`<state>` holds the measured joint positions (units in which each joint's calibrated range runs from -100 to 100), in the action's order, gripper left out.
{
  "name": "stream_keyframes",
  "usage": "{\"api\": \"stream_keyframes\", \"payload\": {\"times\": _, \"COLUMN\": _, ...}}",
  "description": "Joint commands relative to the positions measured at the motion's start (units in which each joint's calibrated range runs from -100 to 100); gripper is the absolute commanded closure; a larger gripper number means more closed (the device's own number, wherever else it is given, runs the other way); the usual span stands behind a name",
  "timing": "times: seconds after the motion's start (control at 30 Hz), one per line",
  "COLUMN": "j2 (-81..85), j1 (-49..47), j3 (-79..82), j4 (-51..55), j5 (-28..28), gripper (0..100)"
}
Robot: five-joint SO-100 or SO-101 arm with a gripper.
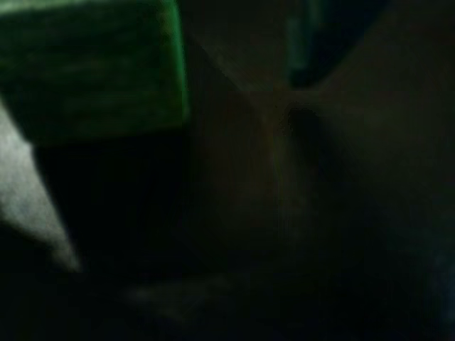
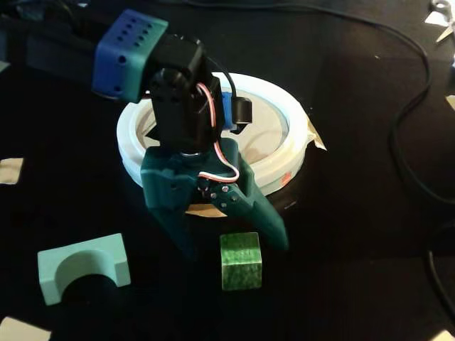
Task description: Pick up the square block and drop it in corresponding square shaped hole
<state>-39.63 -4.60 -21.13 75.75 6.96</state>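
A dark green square block (image 2: pixel 240 261) sits on the black table in the fixed view. My teal gripper (image 2: pixel 232 247) is open and lowered over it, one finger (image 2: pixel 178 231) to its left and the other finger (image 2: pixel 269 220) to its right; the block lies between the tips, and contact is not clear. The wrist view is very dark and blurred; the green block (image 1: pixel 92 64) fills its upper left. Behind the arm stands the white round sorter (image 2: pixel 295 142) with a pale lid; the arm hides most of its holes.
A pale green arch block (image 2: pixel 84 266) lies at the lower left. Black cables (image 2: pixel 409 142) run along the right side. Tan pieces lie at the left edge (image 2: pixel 11 170) and the bottom left corner (image 2: pixel 21 330).
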Motion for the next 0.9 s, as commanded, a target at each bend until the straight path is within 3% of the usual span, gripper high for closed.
{"api": "stream_keyframes", "payload": {"times": 0.0, "j2": 0.6, "j1": 1.1, "j3": -5.7, "j4": -0.3, "j5": 0.4, "gripper": 38}}
{"api": "stream_keyframes", "payload": {"times": 0.33, "j2": 1.5, "j1": 0.2, "j3": -5.7, "j4": -0.4, "j5": 0.3, "gripper": 66}}
{"api": "stream_keyframes", "payload": {"times": 0.87, "j2": 4.9, "j1": -0.4, "j3": -6.8, "j4": 0.8, "j5": 0.0, "gripper": 66}}
